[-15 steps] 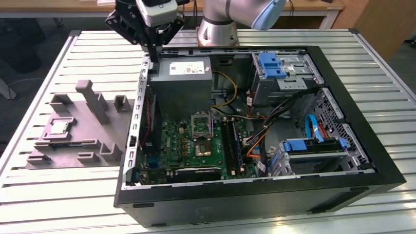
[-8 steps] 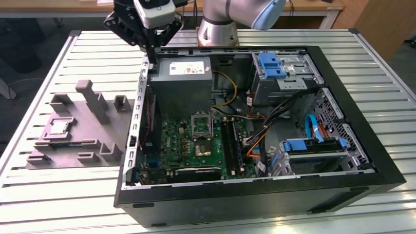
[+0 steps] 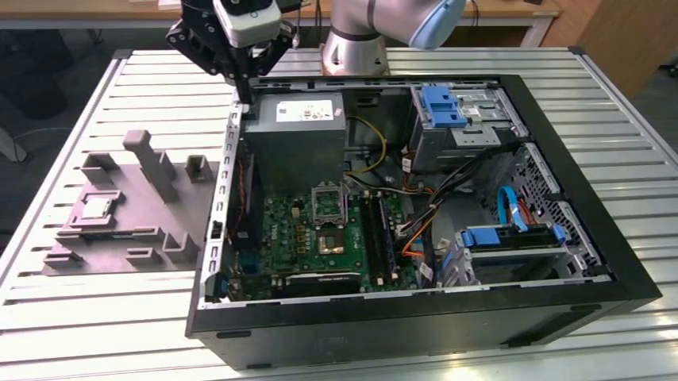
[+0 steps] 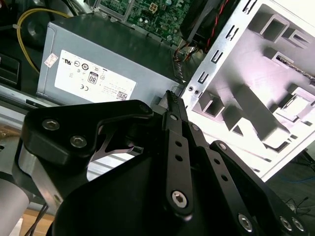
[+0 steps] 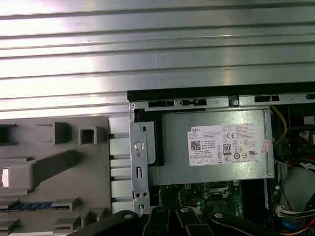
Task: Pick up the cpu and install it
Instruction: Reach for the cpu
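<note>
**A:** How far along was it in the exterior view?

**B:** Barely begun. The one cpu lay in its pocket on the single grey tray on the table; the one socket in the one open case looked unfilled. The end effector hung over the case's rear corner, well apart from the cpu.

**A:** And the second wrist view?

**B:** The end effector had its tips pressed together, gripping nothing; one power supply lay beneath it, with the tray beside.

**A:** The first wrist view?

**B:** One power supply and one tray. I judged both pickup and installation undone.
</note>
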Robot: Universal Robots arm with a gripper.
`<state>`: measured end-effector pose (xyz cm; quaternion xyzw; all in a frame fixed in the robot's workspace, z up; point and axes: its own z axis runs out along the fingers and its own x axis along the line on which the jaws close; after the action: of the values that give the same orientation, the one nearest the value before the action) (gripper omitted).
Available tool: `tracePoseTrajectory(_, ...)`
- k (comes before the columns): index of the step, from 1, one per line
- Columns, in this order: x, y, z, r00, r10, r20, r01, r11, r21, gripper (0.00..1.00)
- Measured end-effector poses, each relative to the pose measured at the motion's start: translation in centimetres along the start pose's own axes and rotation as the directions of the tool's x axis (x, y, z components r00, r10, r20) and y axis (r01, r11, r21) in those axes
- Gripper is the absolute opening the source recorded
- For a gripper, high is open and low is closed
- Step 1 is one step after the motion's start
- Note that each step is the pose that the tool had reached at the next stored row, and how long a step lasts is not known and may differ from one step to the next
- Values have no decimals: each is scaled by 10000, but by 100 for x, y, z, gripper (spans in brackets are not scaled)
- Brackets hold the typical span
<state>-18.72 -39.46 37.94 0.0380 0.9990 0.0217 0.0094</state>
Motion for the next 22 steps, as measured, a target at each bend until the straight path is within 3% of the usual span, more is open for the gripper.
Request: tracePoseTrajectory(22, 61, -5, 6, 10000, -1, -12, 1, 10000, 0, 11)
